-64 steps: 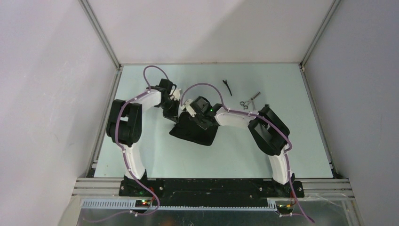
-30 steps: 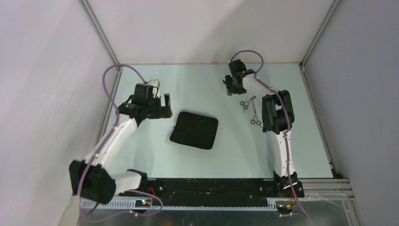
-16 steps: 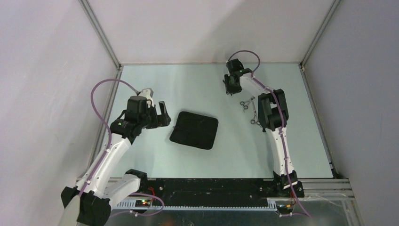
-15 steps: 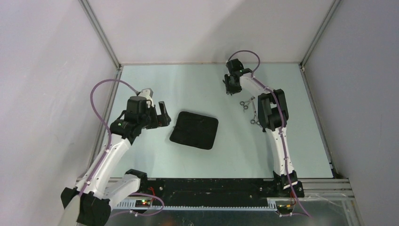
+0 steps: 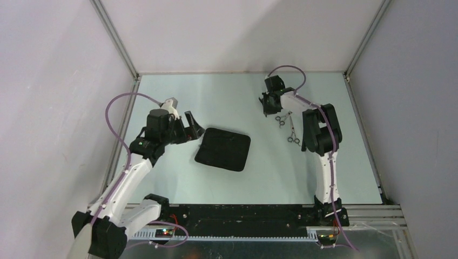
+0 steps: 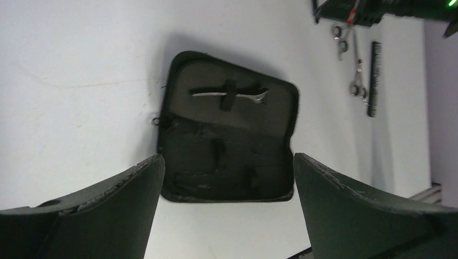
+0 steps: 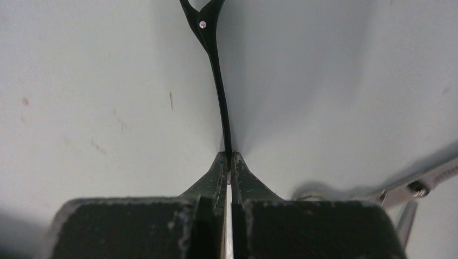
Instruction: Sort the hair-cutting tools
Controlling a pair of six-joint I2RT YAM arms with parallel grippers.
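Note:
My right gripper [image 7: 229, 156] is shut on the end of a thin black clip [image 7: 219, 81], which points away from the fingers just over the table; in the top view it is at the back right [image 5: 268, 105]. Two silver scissors [image 5: 281, 120] [image 5: 293, 139] lie just right of it, one showing in the right wrist view [image 7: 426, 181]. The left wrist view shows both scissors [image 6: 341, 38] [image 6: 357, 81] and a black comb [image 6: 374, 78] beside them. My left gripper [image 6: 228, 159] stands open and empty, left of the case [image 5: 192, 128].
A black zip case [image 5: 223, 149] lies open and flat mid-table, its inner straps showing [image 6: 227, 129]. Grey walls and metal frame posts [image 5: 116, 40] bound the table at the back and sides.
The right gripper has closed on the clip and moved well back and to the right. The left gripper has turned toward the case and opened.

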